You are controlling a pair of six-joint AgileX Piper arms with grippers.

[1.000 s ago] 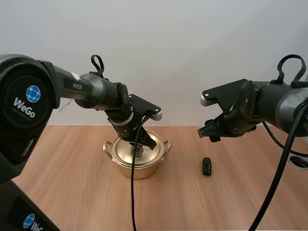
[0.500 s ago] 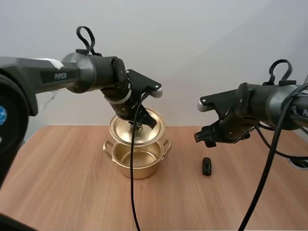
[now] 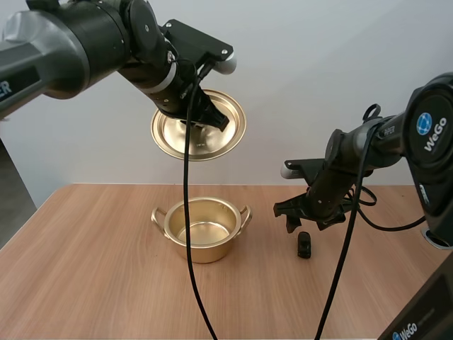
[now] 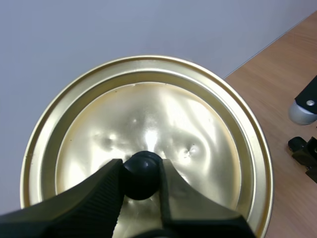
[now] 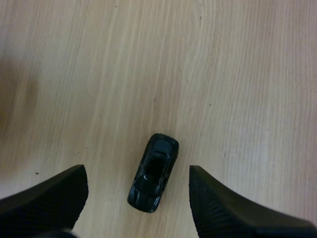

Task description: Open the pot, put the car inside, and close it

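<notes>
A wooden surface (image 3: 106, 283) carries the scene. On it stands a gold-coloured metal pot (image 3: 205, 251) with two side handles, well below the left end effector (image 3: 207, 119). The pot is open and empty, with its bare polished floor showing.

The left end effector is clamped on the round black knob (image 4: 141, 166) at the centre of the pot's lid (image 3: 173, 138). It holds the lid high in the air, steeply tilted rather than level. The lid looks like thin, stiff, light metal, and gripped by a smooth round knob it could probably pivot or slip.

The right end effector (image 3: 304, 219) hangs low, with its two ribbed fingers spread wide apart and gripping nothing. A small black toy car (image 5: 153, 172) lies on the surface directly beneath it, between the fingers and touched by neither. The pot sits off to one side of this end effector.

The car is likely very light, hard and glossy, and it may roll on its wheels. The safest hold is probably across its two long sides at mid-body, which the fingers already face.
</notes>
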